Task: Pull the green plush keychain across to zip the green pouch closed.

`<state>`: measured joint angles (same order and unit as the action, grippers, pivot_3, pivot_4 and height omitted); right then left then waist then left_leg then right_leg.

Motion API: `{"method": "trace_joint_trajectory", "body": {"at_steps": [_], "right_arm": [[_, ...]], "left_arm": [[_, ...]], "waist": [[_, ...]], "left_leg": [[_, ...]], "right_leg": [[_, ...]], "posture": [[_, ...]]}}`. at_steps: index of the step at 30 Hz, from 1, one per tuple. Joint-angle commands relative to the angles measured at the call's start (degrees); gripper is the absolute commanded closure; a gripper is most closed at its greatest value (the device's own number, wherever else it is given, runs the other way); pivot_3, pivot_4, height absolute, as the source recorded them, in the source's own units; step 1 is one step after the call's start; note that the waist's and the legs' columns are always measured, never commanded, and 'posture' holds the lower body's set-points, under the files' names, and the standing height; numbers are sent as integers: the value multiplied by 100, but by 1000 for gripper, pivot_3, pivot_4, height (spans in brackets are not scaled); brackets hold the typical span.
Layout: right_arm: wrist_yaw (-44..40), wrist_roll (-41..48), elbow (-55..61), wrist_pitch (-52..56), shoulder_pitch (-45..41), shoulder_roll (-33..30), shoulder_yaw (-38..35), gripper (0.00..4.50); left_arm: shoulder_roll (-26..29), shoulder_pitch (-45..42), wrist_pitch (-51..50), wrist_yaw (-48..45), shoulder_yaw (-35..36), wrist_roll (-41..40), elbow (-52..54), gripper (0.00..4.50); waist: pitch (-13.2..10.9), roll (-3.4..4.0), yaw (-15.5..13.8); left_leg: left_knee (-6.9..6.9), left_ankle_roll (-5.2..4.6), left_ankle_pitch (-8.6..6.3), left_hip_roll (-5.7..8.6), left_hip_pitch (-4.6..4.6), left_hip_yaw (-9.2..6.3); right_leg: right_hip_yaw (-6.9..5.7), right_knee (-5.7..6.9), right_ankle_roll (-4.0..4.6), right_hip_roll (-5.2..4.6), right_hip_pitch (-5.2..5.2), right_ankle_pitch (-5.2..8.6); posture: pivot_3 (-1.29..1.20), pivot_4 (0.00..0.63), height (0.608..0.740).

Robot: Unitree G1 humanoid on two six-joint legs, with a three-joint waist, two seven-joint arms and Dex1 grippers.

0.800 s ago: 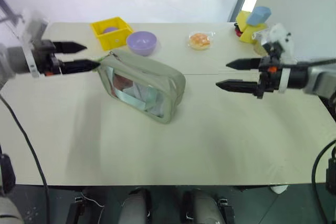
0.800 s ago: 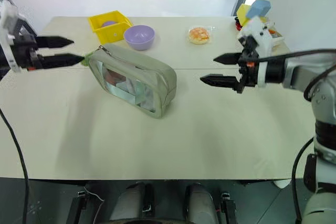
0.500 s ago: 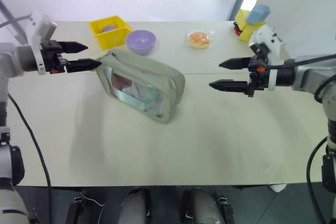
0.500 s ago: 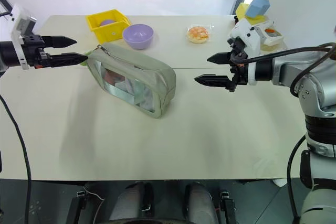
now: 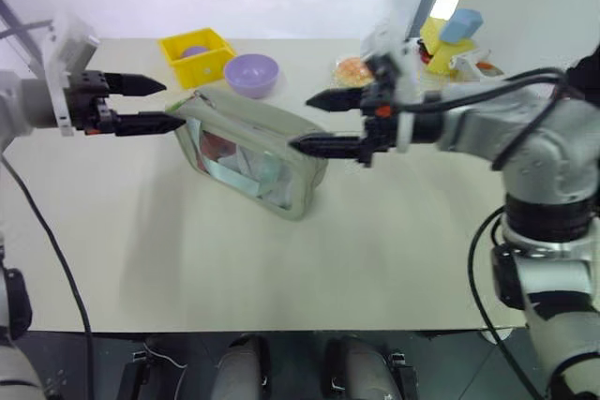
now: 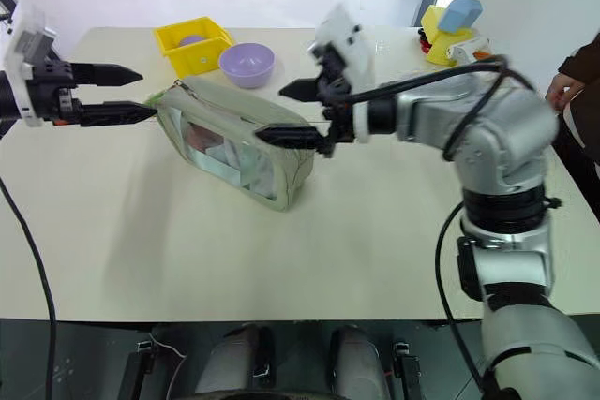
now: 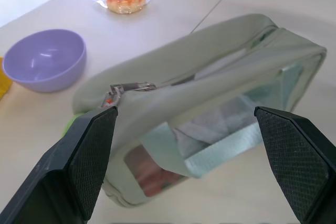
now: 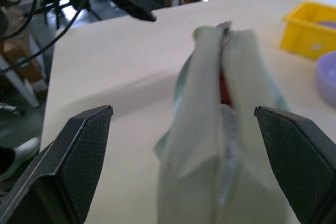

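We are holding both grippers spread and empty. The left gripper [image 5: 155, 105] is nearer the small lime-green fuzzy keychain [image 6: 156, 100], lying at three o'clock from its tips, at the near end of the large sage-green fabric pouch [image 5: 251, 151]. The right gripper [image 5: 321, 123] is hovering over the far end, along the pouch's long axis.

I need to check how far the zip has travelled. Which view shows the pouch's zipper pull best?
The left wrist view: the metal zipper pull sits sharp at the green pouch end near the purple bowl. The right wrist view shows it small and far along the open zip; head views barely resolve it.
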<state>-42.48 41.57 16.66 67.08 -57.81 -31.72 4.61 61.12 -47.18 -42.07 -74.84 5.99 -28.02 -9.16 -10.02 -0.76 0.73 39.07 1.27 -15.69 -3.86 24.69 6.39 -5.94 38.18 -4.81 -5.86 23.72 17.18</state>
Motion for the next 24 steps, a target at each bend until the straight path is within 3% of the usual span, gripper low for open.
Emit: {"method": "trace_joint_trajectory", "body": {"at_steps": [1, 6, 8, 9, 16, 20, 24], "right_arm": [[-45, -298, 244, -363, 8, 12, 435, 0], [-253, -1311, 24, -1342, 241, -155, 1444, 0], [-410, -1476, -18, -1583, 264, -225, 1526, 540], [-500, -1559, -35, -1692, 272, -276, 1567, 888], [-1073, -2099, -138, -2331, 388, -839, 1548, 4458], [-1580, -2730, -701, -3278, 358, -1556, 1531, 4458], [-1838, -3054, -1268, -3991, 412, -1697, 1514, 4458]], "left_arm": [[118, 196, -189, 146, 336, -209, 493, 36], [-16, 518, -267, 551, 507, -287, 859, 36], [-8, 572, -371, 636, 589, -391, 969, 0], [-6, 597, -393, 680, 625, -428, 994, 0], [-52, 690, -268, 856, 647, -457, 1004, 0], [-71, 731, -185, 875, 648, -441, 947, 0], [-85, 768, -124, 862, 613, -456, 956, 0]], "waist": [[0, 0, -10], [1, -2, 0], [1, -1, 3], [0, -2, 3], [0, -2, -25], [0, -3, -31], [0, -2, -2]], "left_leg": [[0, 0, 0, 0, 1, -1], [2, -1, -1, 1, 2, -3], [2, -1, 0, 1, 2, -3], [2, 0, 0, 1, 2, -3], [3, 0, 0, 1, 2, -3], [6, -3, -2, 4, 2, -1], [4, -1, 0, 2, -2, 0]], "right_leg": [[0, 0, 0, 0, 1, 0], [0, 0, 0, 0, 1, 0], [1, 0, 0, 0, 1, 0], [1, 0, 0, 0, 2, 0], [0, 1, 0, 0, 1, 0], [0, -6, -1, -1, -3, 0], [0, -2, 0, 0, -2, 0]], "posture": [[0, 150, 739], [0, 150, 739], [0, 150, 739], [0, 150, 739], [0, 150, 739], [0, 150, 739], [0, 150, 739]]}}
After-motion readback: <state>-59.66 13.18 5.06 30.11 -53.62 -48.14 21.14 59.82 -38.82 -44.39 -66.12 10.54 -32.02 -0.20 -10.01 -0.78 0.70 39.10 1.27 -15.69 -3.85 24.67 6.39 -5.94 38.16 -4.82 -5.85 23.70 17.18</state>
